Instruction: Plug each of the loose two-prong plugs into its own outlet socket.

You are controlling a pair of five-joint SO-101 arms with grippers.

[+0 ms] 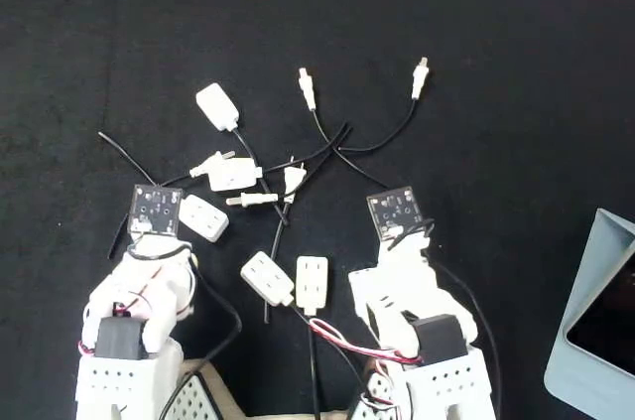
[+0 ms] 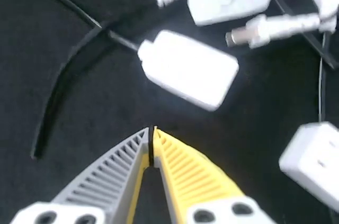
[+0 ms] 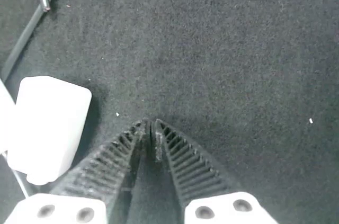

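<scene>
1. Left tool [image 2: 152, 128] and right tool [image 3: 150, 124] are both closed and empty, at the surface's [image 1: 516, 63] near edge.
2. No plug looks seated, so the first pick is pending: open, grip a plug body, align prongs with slots.
3. Nearest plug [image 1: 253, 200] lies flat near a socket [image 1: 203, 217], long axis parallel to that edge, prongs toward the left edge.

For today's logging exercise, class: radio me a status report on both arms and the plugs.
Left gripper shut, empty. Right gripper shut, empty. Plugs and sockets loose on cloth. Cables crossed mid-table.
</scene>
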